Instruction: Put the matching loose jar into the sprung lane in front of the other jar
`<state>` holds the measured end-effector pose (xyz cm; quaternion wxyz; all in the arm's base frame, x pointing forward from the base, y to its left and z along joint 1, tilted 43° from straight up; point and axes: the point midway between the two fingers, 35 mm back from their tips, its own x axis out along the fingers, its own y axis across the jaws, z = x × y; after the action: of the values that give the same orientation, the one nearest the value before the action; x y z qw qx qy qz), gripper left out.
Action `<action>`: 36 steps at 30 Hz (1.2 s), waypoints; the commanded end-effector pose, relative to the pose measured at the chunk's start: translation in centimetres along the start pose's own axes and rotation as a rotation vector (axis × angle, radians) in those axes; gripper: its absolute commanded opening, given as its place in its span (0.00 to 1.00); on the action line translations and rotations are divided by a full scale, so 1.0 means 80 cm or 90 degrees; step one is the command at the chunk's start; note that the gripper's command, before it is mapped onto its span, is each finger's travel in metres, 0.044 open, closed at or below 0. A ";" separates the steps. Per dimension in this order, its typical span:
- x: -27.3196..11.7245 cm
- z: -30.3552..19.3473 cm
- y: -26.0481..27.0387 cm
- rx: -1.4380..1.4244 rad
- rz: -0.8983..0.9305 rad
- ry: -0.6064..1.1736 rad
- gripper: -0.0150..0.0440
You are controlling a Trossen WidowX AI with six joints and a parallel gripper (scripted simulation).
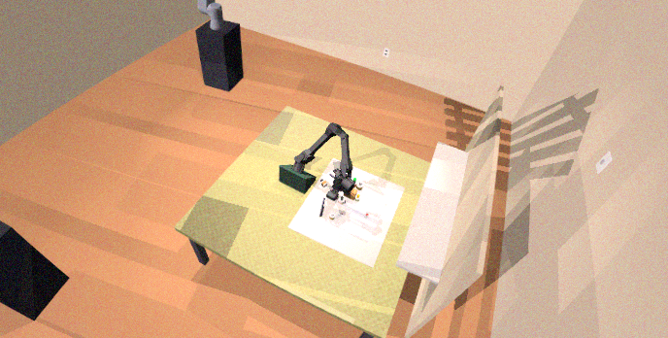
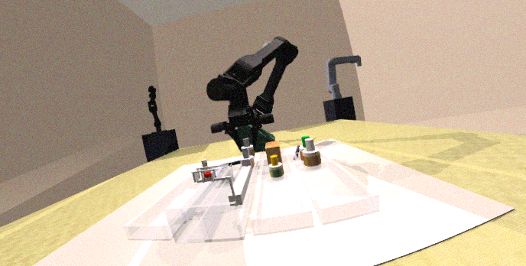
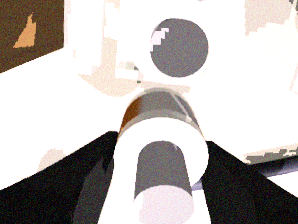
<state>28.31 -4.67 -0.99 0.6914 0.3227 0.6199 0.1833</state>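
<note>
Between the jaws, a grey-capped jar with a white collar is pinched by the gripper; its cap faces the wrist camera. The wrist view shows a second grey cap just beyond it, and the jar under that cap appears to be the matching one in the sprung lane. The task's loose jar is thus in the grip, near the lane front and apparently short of its place; whether its base touches anything cannot be told.

The next move probably calls for a low, level push toward the old jar. Coming in too high could catch the held jar's base on the front stop or ride it onto its neighbour. A sideways error could push the old jar askew, making it tip or jam against the clear lane wall. If the grip slips or opens before the new jar is seated behind the stop, the spring could shove the row forward and the pusher snap.

Farther out, the fingers need room beside the orange block and the yellow-capped jar. On the other side, a dark rod could be knocked by a wide release.
</note>
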 end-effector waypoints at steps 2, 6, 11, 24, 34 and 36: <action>0.001 0.002 0.000 0.004 0.003 -0.002 0.25; 0.001 0.004 0.000 0.004 0.003 -0.003 0.25; 0.001 0.007 0.000 0.004 0.003 -0.003 0.25; 0.001 0.013 0.000 0.004 0.003 -0.003 0.25; 0.001 0.018 0.000 0.004 0.003 -0.003 0.25; 0.001 0.019 0.000 0.004 0.002 -0.003 0.25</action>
<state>29.13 -4.70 -1.22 0.6847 0.3277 0.6250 0.1823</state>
